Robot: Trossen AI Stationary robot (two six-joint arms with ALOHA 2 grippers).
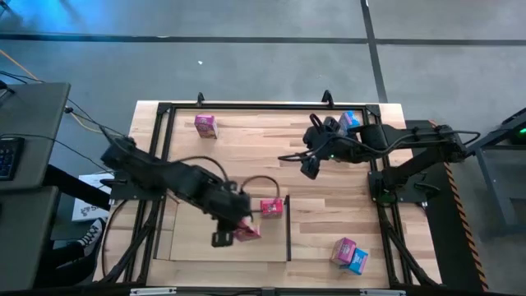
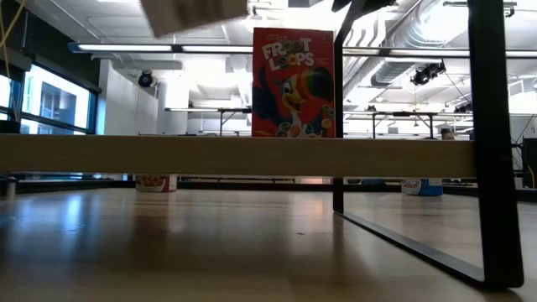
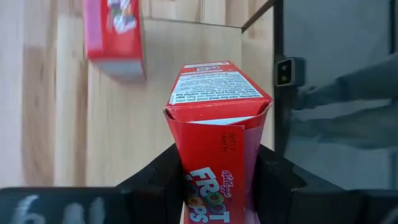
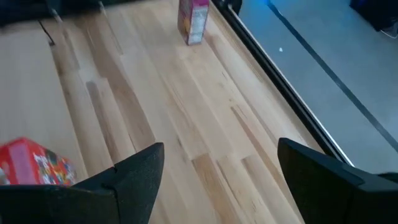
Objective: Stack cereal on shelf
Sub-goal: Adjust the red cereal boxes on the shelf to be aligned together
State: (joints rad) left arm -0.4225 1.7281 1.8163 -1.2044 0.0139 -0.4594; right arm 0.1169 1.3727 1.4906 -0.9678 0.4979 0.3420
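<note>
Pink cereal box: upright near the far left of the worktop, well apart from the shelf, not yet collected.
Left hand: over the shelf near its right wall, clamped on a red Froot Loops box gripped by its two sides between the fingers; likely mid-placement, box not yet released.
Shelf: pale wood panel at the near left of the worktop, dark upright side wall along its right edge.
Placed Froot Loops box: upright on the shelf just beside the right wall, near the held box; counted as done.
Right hand: raised over the far middle of the worktop, fingers spread wide, carrying nothing, moving.
Blue box: far right, partly hidden behind the right arm.
Pink-and-blue pair: two boxes touching at the near right of the worktop, outside the shelf.
Progress: one box on the shelf, one in hand, four left by this count.
</note>
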